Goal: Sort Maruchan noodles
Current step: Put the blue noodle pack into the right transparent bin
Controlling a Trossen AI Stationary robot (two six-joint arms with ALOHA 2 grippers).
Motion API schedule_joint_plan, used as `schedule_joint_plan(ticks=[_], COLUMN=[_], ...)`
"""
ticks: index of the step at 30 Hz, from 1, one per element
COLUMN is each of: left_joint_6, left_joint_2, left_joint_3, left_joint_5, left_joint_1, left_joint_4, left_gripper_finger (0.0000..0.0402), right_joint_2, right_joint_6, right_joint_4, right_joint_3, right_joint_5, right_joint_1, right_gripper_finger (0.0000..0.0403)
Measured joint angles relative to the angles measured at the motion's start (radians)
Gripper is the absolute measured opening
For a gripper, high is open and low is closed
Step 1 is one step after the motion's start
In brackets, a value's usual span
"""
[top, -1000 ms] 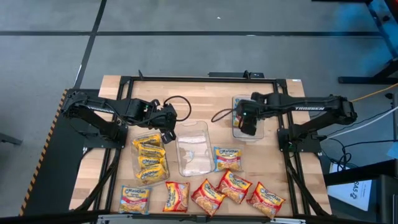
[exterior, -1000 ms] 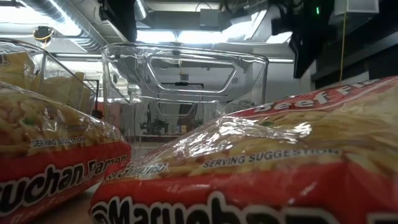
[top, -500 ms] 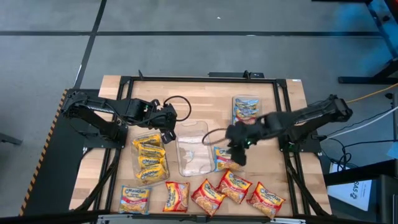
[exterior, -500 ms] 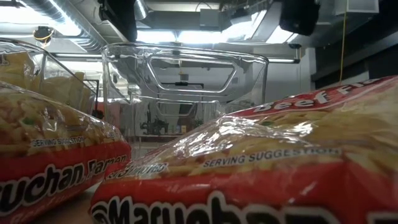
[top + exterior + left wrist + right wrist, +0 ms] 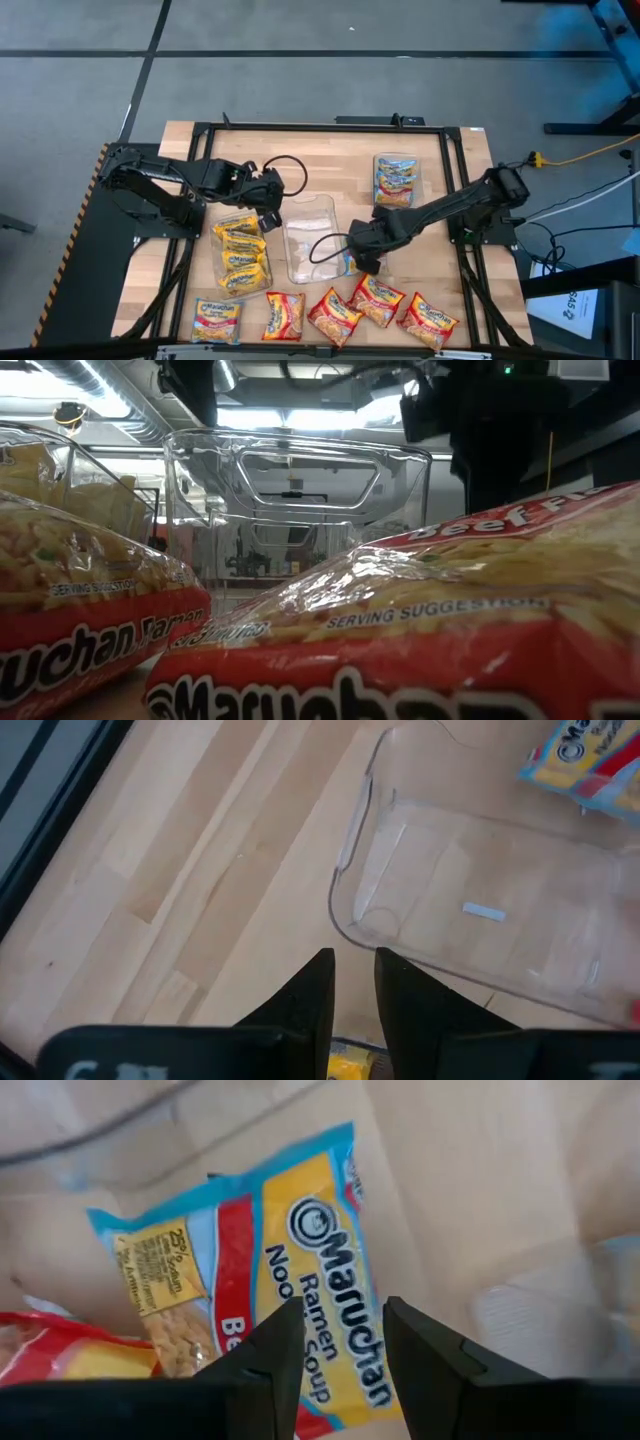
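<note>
open wood lies across the upper centre of the table (image 5: 330, 160). right gripper (image 5: 362, 258), fingers parted and holding nothing, has swung from the upper-right tray (image 5: 397, 180) down over the blue-edged maruchan packet (image 5: 300, 1280) beside the empty middle tray (image 5: 308, 238). left gripper (image 5: 268, 198), fingers narrowly apart, waits at the yellow-packet tray (image 5: 243, 252). five packets (image 5: 335, 312) line the bottom edge.

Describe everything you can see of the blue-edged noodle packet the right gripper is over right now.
The blue-edged Maruchan packet is a flat, glossy plastic rectangle with a light blue border, a yellow panel printed "Maruchan Ramen Noodle Soup", a red band and a noodle picture. It lies face up on the wooden table, just right of the empty clear tray. The right gripper hovers directly above it, fingers apart, with no visible contact. A red packet overlaps or abuts one corner. In the high view the arm hides most of it.
</note>
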Motion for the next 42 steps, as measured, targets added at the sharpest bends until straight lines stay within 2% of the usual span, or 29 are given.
schedule_joint_plan(ticks=[5,11,15,23,26,30,31,37,42], left_joint_6=[-0.001,-0.004,-0.005,-0.006,-0.008,-0.008,-0.008,-0.009,-0.012], left_joint_2=[0.0,0.0,0.0,0.0,0.0,0.0,0.0,0.0,0.0], left_joint_3=[0.0,0.0,0.0,0.0,0.0,0.0,0.0,0.0,0.0], left_joint_5=[0.0,0.001,0.001,0.001,0.002,0.001,0.001,-0.002,-0.02], left_joint_1=[-0.015,-0.037,-0.043,-0.044,-0.044,-0.044,-0.044,-0.044,-0.044], left_joint_4=[-0.08,-0.112,-0.112,-0.117,-0.117,-0.116,-0.115,-0.111,-0.109], left_gripper_finger=[0.0069,0.0069,0.0069,0.0069,0.0069,0.0069,0.0069,0.0069,0.0069], right_joint_2=[0.042,0.05,0.063,0.079,0.079,0.079,0.079,0.076,0.073], right_joint_6=[-0.008,-0.008,-0.008,-0.002,0.019,0.018,0.013,-0.011,-0.035], right_joint_4=[-0.003,-0.003,0.02,0.048,0.049,0.057,0.057,0.014,-0.194], right_joint_3=[0.0,-0.003,-0.014,-0.037,-0.037,-0.037,-0.037,0.033,0.192], right_joint_5=[0.005,0.084,0.004,-0.026,-0.027,-0.023,-0.017,-0.032,0.006], right_joint_1=[0.003,-0.001,-0.016,-0.019,-0.019,-0.02,-0.02,-0.018,-0.018], right_gripper_finger=[0.0136,0.0136,0.0136,0.0135,0.011,0.0022,0.0012,0.0003,0.0002])
